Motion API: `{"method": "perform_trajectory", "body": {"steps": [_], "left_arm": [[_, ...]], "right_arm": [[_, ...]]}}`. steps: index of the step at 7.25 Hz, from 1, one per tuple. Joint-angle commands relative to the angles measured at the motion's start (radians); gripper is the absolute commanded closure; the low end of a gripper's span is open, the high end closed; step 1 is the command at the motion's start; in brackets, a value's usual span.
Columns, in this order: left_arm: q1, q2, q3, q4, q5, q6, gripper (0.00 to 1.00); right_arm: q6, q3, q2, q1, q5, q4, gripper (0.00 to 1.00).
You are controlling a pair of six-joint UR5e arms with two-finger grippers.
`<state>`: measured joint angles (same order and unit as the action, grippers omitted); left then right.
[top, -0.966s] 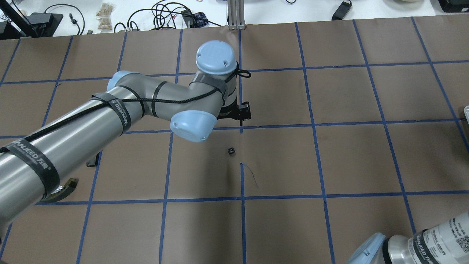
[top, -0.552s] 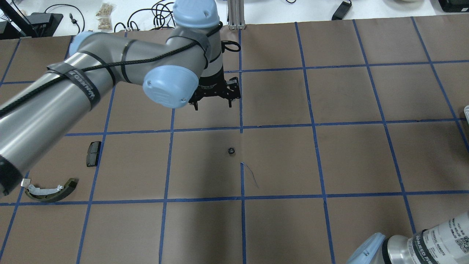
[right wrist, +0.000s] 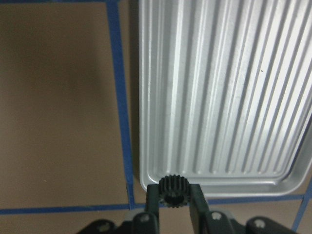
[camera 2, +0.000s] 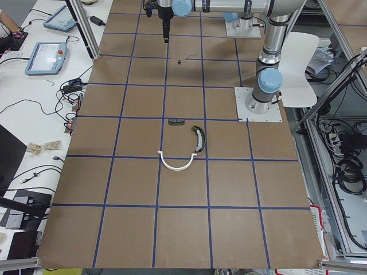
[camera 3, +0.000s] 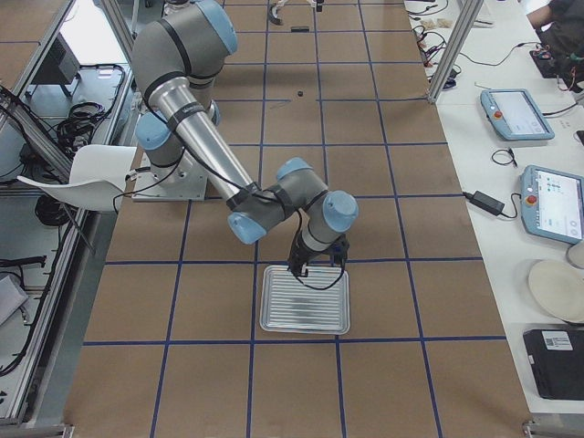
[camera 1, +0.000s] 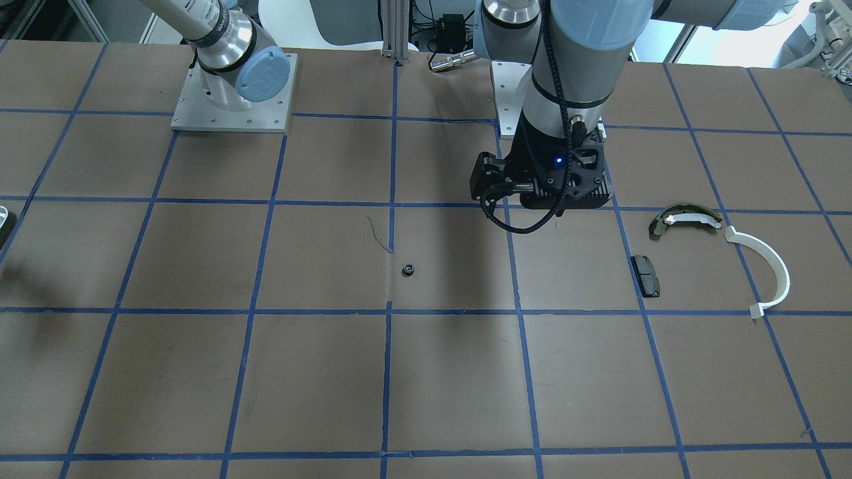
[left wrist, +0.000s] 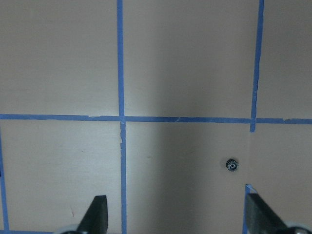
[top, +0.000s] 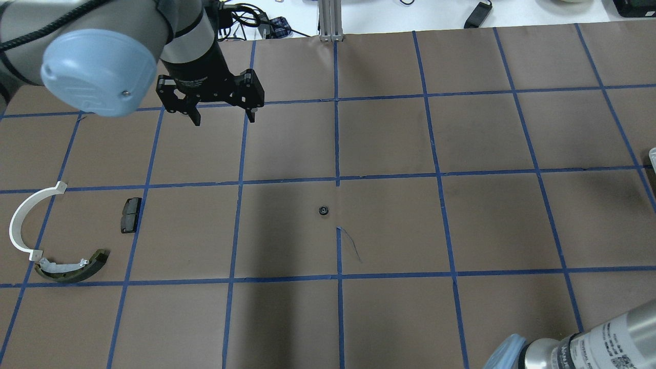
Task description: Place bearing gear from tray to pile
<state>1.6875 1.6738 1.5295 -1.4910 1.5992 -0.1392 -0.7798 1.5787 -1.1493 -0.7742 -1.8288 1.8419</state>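
A tiny black ring-shaped bearing gear lies alone on the brown table mid-way across; it also shows in the left wrist view and the front view. My left gripper is open and empty, raised, far back and left of that gear. The pile lies at the left: an olive-and-white shoe, a flat black pad and a white half-ring. My right gripper is shut on a small black toothed gear over the near rim of the ribbed metal tray.
The tray sits at the table's right end under the right arm. Blue tape lines grid the brown table. Cables and boxes lie on the white bench beyond the far edge. A metal post stands at the back centre.
My left arm has swung back and to the left, away from the gear on the table, which has not moved. The pile, partly covered before, now shows in full.
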Motion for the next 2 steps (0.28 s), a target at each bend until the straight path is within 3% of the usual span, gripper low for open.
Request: {"method": "perform_trajectory", "body": {"steps": [1,2], "left_arm": [[-0.054,-0.06,0.008,-0.082,0.004,0.061,0.0],[-0.058,-0.063,0.011,-0.084,0.004,0.061,0.0]], "right_arm": [[0.193,0.004,-0.035,-0.167,0.095,-0.06,1.0],[0.353,0.009,-0.039,-0.251,0.185,-0.085,1.0]]}}
